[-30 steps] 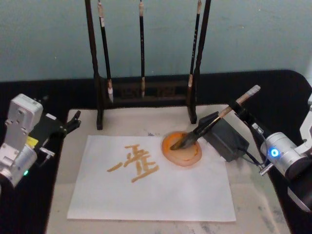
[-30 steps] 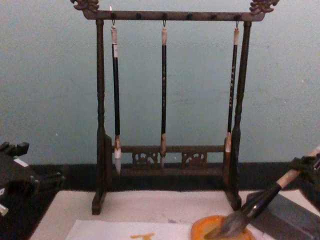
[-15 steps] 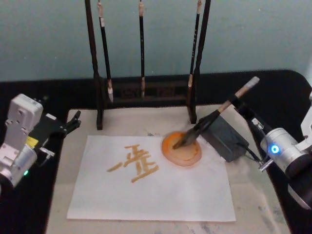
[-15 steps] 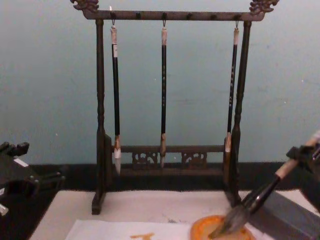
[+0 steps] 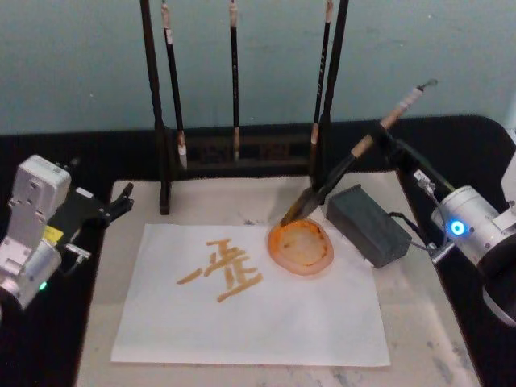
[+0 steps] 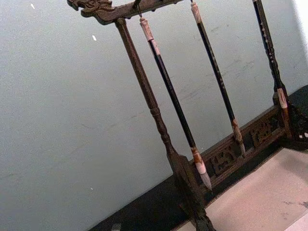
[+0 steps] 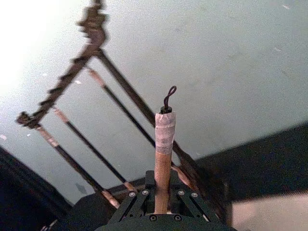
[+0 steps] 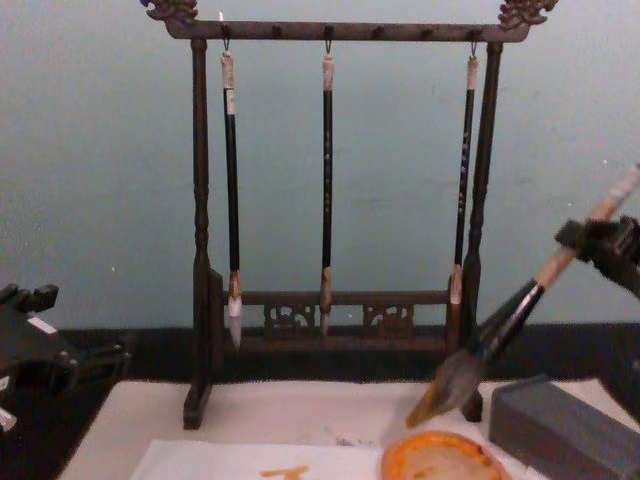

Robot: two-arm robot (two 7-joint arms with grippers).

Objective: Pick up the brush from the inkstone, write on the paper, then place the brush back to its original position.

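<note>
Wooden brush rack (image 5: 151, 97) stands at the far side of the beige mat (image 5: 205, 197), three thin black brushes (image 5: 235, 72) hanging off it. Dark grey block (image 5: 367, 224) sits on the mat's right. Black bench (image 5: 81, 157) underneath, teal wall (image 5: 81, 64) behind.

the only writing is an orange brushed character (image 5: 222, 270) on the white paper (image 5: 274, 322), too rough to read.

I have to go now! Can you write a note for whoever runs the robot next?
Right end effector: shut on the brush, bristles hanging just above the back rim of the inkstone.
Left end effector: open, parked left of the paper.
Paper: an orange character is on it.
Done: brush lifted.
Left: write, unless that character counts, then lay the brush back in the inkstone.
</note>
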